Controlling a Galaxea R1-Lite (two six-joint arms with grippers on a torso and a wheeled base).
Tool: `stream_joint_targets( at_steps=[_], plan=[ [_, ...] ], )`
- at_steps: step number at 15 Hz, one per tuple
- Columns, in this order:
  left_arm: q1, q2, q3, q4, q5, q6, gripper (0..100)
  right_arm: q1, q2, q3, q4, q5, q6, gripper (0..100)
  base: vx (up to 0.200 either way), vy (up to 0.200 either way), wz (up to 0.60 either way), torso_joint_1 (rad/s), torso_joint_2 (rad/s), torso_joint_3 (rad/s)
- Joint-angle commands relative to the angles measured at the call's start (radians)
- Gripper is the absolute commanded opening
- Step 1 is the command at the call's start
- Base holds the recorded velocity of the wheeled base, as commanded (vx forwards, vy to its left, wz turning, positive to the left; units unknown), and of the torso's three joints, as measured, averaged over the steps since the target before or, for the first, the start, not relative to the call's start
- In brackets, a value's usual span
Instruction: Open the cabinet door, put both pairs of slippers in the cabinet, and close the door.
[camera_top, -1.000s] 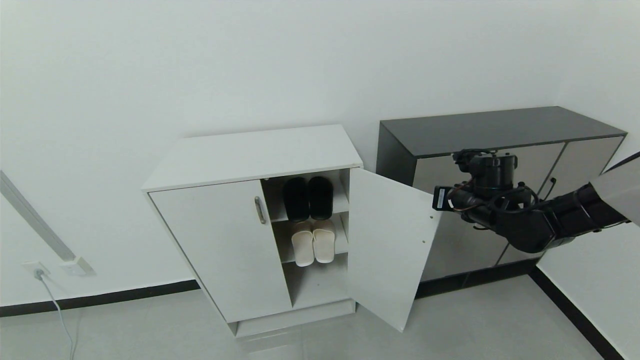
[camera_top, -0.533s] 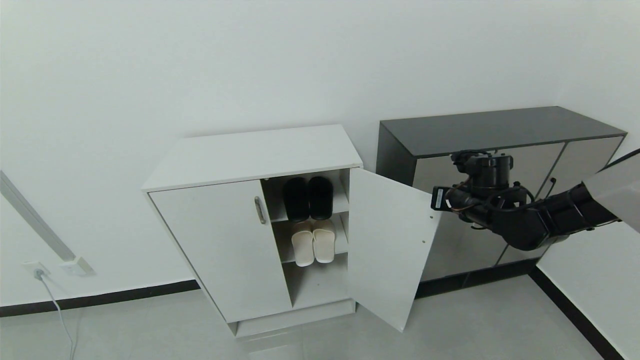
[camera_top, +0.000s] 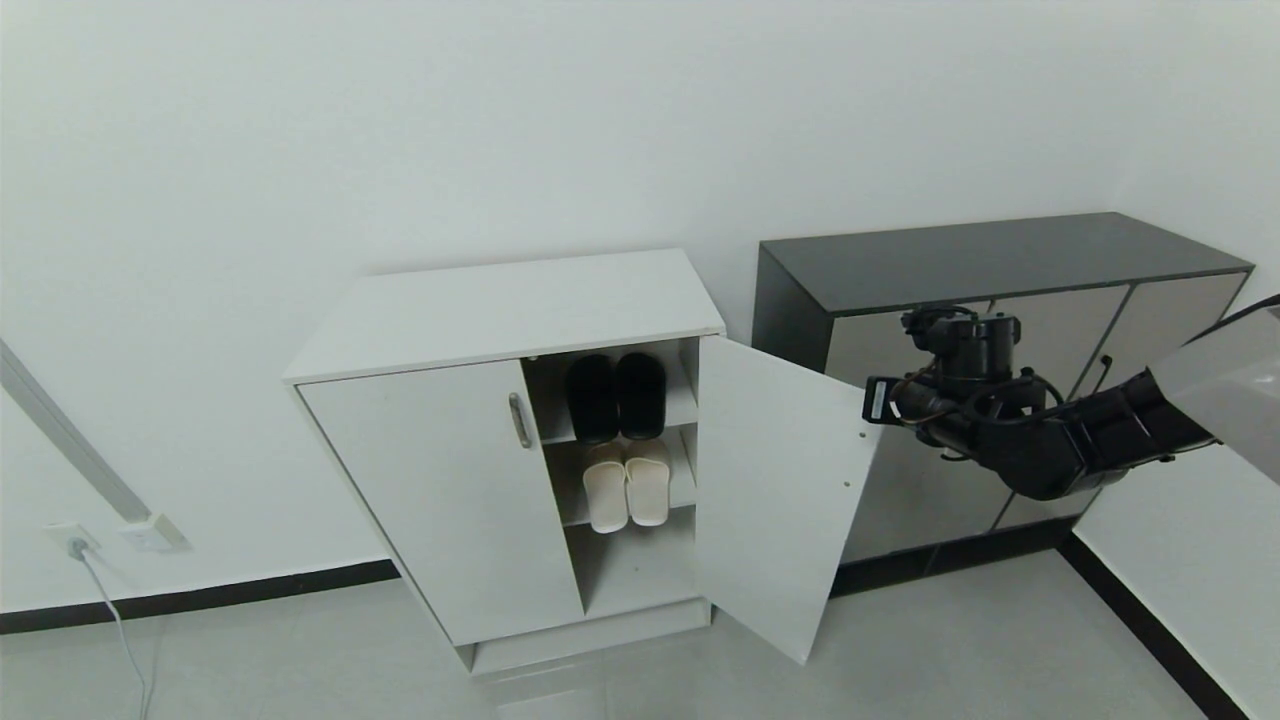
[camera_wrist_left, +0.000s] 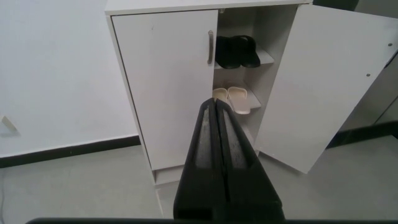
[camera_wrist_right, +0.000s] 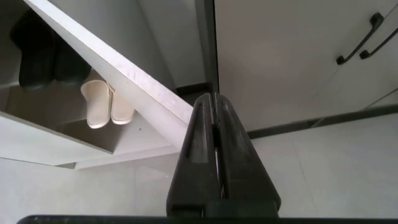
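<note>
Both pairs are in the cabinet (camera_top: 500, 310): the black slippers (camera_top: 617, 395) on the top shelf, the cream slippers (camera_top: 627, 483) on the shelf below, heels pointing out at me. What's left, as I judge it, is closing the door (camera_top: 780, 480).

The door hangs on the cabinet's right side and stands swung well out, its free edge upright and pointing toward me and to the right. My right hand (camera_top: 878, 400) sits just at that free edge, high up near the top corner, on the door's outer-face side. Its fingers are pressed together and hold nothing. From the right wrist view the hand (camera_wrist_right: 215, 102) lies just past the door's edge, but I cannot tell whether it touches.

The left hand (camera_wrist_left: 216, 109) is likewise pressed together and well back from the cabinet, facing the shut left door (camera_top: 450, 500). So the right arm is the nearer one by far.

The push has to go leftward and in toward the cabinet front, following the door's arc about its hinge. The dark cabinet (camera_top: 1000, 255) stands close behind the right hand — little room to draw back there. The cream pair reaches close to its shelf's front edge; I'd watch that the door doesn't catch it.
</note>
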Motion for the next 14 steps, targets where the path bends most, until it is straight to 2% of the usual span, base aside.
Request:
stream_joint_targets(
  at_steps=[1,6,14],
  plan=[
    [0.001,0.001,0.0,0.0,0.0,0.0,0,0.004,-0.002,0.005,0.002,0.0,0.0,0,0.0,0.0,0.0,0.0,0.0,0.0],
    [0.001,0.001,0.0,0.0,0.0,-0.002,0,0.073,-0.06,0.072,0.002,0.0,0.0,0,0.0,0.0,0.0,0.0,0.0,0.0],
    [0.001,0.001,0.0,0.0,0.002,-0.006,0,0.301,-0.15,0.215,-0.001,-0.002,0.001,0,0.0,0.0,0.0,0.0,0.0,0.0]
  ],
)
